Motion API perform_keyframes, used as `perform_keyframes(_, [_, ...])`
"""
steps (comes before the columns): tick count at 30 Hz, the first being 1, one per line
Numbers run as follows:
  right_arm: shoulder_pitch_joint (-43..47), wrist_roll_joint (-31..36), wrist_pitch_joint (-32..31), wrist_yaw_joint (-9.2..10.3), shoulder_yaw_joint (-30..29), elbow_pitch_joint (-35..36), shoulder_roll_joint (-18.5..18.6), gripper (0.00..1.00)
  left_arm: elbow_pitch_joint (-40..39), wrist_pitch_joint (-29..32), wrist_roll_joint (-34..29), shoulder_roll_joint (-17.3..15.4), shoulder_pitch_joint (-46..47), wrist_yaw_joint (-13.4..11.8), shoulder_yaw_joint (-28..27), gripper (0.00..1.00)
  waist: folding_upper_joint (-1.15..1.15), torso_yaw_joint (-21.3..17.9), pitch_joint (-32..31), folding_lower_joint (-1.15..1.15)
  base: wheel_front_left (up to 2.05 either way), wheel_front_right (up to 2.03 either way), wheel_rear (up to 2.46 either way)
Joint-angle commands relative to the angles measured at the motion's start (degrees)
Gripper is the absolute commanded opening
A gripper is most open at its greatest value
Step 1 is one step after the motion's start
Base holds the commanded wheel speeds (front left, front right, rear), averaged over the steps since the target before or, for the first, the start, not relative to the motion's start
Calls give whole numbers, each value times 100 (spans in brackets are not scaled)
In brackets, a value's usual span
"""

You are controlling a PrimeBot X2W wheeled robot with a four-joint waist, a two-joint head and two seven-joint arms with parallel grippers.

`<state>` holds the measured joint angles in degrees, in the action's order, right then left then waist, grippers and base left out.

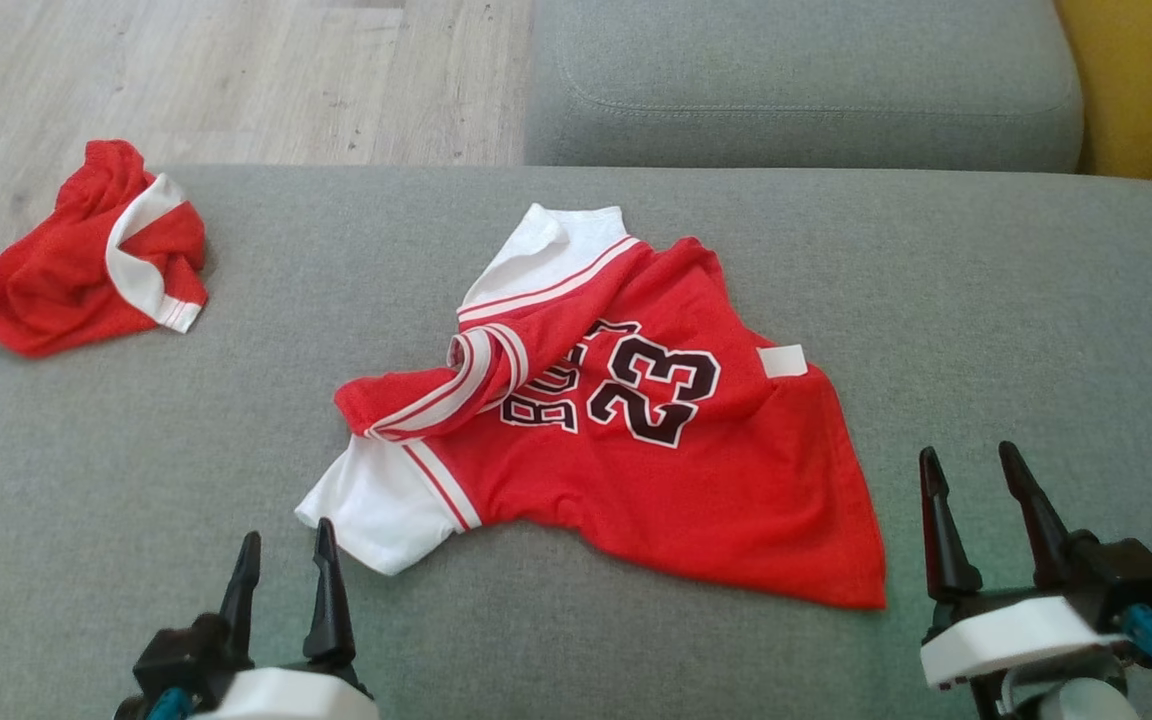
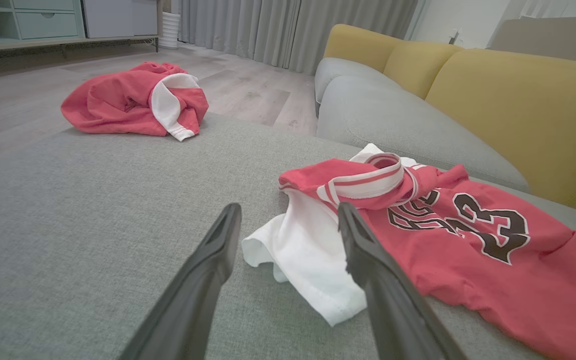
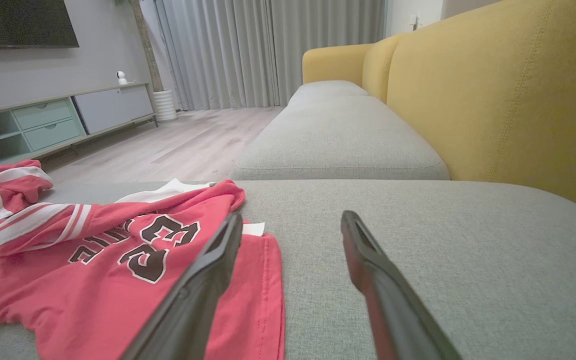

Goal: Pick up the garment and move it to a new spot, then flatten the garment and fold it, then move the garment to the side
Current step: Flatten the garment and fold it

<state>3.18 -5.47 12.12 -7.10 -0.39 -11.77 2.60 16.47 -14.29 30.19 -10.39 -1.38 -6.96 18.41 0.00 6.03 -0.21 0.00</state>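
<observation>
Crumpled red jersey (image 1: 636,440) lies mid sofa seat (image 1: 1016,300). Left fingers (image 1: 328,590) near its white sleeve (image 1: 376,510), right fingers (image 1: 941,530) beside its bottom corner, both pairs spread and empty, seemingly poised to lift it.

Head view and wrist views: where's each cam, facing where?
Head view: on the head, looking down at the grey seat and numbered jersey; left claw and right claw, both open, at bottom.
Left wrist view: low over the seat, facing the jersey's white sleeve and crumpled red garment; own fingers.
Right wrist view: low, facing along the seat past the jersey's hem toward curtains; own fingers.
Shared by both wrists: jersey, crumpled garment, yellow backrest.
</observation>
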Motion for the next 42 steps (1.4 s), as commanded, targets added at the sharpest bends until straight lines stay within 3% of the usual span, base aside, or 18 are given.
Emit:
perform_keyframes(1, [-100, -2, 88, -39, 157, 149, 28, 100, -131, -71, -60, -32, 199, 18, -245, 100, 0, -5, 6, 0, 0, 0, 0])
perform_keyframes(6, [-126, -5, 18, -39, 240, 89, 28, 100, -135, -71, -85, -32, 225, 8, -249, 100, 0, -27, 50, 0, 0, 0, 0])
perform_keyframes(19, [202, -11, -920, -39, 590, -394, 28, 100, -111, -71, -154, 23, 328, 7, -248, 100, 0, 20, 353, 0, 0, 0, 0])
perform_keyframes(32, [-211, 41, -949, -39, 701, -1239, 28, 100, -85, -71, -214, -13, 365, 39, -343, 100, 0, 169, 439, 0, 0, 0, 0])
perform_keyframes(33, [-247, 45, -966, -39, 734, -1307, 28, 67, -87, -71, -228, -28, 369, 38, -342, 100, 0, 177, 442, 0, 0, 0, 0])
perform_keyframes(34, [-278, 35, -989, -39, 767, -1370, 28, 54, -84, -71, -239, -42, 374, 43, -335, 100, 0, 184, 447, 0, 0, 0, 0])
perform_keyframes(35, [-304, 16, -1003, -39, 798, -1416, 28, 0, -73, -65, -244, -56, 383, 55, -322, 100, 0, 189, 453, 0, 0, 0, 0])
perform_keyframes(42, [-492, 51, -813, -39, 666, -1358, 28, 0, 207, 402, -184, -98, 701, 179, -162, 100, 0, 123, 540, 0, 0, 0, 0])
